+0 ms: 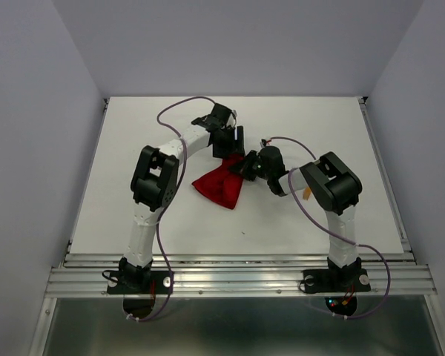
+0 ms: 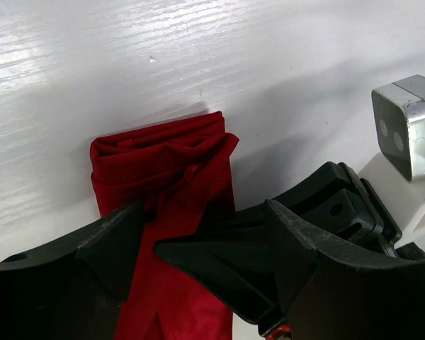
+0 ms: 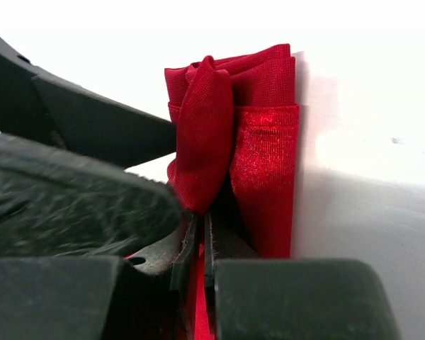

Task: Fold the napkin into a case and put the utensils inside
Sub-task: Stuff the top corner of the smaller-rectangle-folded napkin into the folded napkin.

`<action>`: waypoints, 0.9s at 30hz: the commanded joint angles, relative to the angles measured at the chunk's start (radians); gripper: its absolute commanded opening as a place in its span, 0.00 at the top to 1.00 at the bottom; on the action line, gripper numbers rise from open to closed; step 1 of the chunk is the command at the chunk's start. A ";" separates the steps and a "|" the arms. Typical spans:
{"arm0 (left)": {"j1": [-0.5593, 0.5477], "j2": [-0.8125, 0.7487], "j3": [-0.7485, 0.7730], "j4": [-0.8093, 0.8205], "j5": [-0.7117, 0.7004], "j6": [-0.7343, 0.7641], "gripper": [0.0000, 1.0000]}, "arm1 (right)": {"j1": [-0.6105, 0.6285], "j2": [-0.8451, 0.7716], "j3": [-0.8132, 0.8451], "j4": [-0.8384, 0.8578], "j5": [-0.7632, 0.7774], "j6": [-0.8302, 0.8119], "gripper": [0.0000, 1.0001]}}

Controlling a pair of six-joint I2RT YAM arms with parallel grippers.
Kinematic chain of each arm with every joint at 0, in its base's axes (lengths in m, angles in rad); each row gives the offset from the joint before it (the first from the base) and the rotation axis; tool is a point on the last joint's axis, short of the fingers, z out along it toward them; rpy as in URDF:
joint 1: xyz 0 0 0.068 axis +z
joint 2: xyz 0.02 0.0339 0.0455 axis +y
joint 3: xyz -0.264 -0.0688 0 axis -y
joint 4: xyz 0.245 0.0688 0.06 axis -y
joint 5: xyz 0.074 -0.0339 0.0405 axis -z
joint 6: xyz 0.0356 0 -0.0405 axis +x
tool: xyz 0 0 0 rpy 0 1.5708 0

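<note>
1. The table [image 1: 119, 215] carries everything, and your work sits mid-table where both arms can reach it.
2. The napkin [image 1: 221, 187] lies there, gathered narrow at the grippers and fanning wider toward you (not yet a tidy case).
3. Your right gripper [image 3: 202, 262] is pressed together on the cloth's folded end, probably to anchor the layers.
4. Your left gripper [image 2: 202, 212] stands spread, straddling the same end, seemingly ready to take hold.
5. One orange utensil [image 1: 306, 193] waits beside the right arm, well apart from the folding.
</note>
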 commanded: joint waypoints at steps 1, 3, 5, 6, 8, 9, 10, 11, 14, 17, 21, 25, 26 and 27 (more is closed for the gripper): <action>0.011 -0.088 0.026 -0.053 -0.023 0.029 0.21 | 0.009 0.030 -0.007 0.069 -0.013 -0.012 0.99; 0.014 -0.098 0.024 -0.054 -0.048 0.032 0.24 | 0.009 0.032 -0.008 0.067 -0.010 -0.014 0.99; 0.019 -0.120 0.020 -0.054 -0.084 0.034 0.28 | 0.009 0.033 -0.008 0.067 -0.009 -0.012 0.99; 0.022 -0.131 0.012 -0.051 -0.097 0.032 0.33 | 0.009 0.033 -0.010 0.067 -0.010 -0.012 0.99; 0.023 -0.138 0.005 -0.051 -0.117 0.032 0.34 | 0.009 0.035 -0.011 0.067 -0.009 -0.012 0.99; 0.023 -0.141 -0.002 -0.051 -0.126 0.034 0.34 | 0.009 0.032 -0.011 0.067 -0.009 -0.011 0.99; 0.023 -0.140 -0.003 -0.050 -0.124 0.035 0.34 | 0.009 0.032 -0.011 0.067 -0.009 -0.009 0.99; 0.022 -0.138 -0.009 -0.048 -0.114 0.038 0.34 | 0.009 0.032 -0.013 0.067 -0.009 -0.009 0.99; 0.009 -0.138 -0.017 -0.034 -0.094 0.047 0.34 | 0.009 0.030 -0.013 0.069 -0.009 -0.009 0.99; -0.009 -0.137 -0.006 -0.021 -0.089 0.070 0.32 | 0.009 0.029 -0.017 0.075 -0.009 -0.006 0.99; -0.032 -0.105 0.040 -0.027 -0.071 0.104 0.30 | 0.009 0.027 -0.029 0.090 -0.012 -0.002 0.99; -0.037 -0.065 0.072 -0.045 -0.066 0.127 0.31 | 0.009 0.027 -0.033 0.092 -0.015 -0.003 0.99; -0.038 -0.059 0.075 -0.047 -0.063 0.130 0.31 | 0.009 0.026 -0.033 0.092 -0.017 -0.002 0.99; -0.038 -0.052 0.078 -0.047 -0.059 0.136 0.31 | 0.009 0.026 -0.034 0.093 -0.017 -0.002 0.99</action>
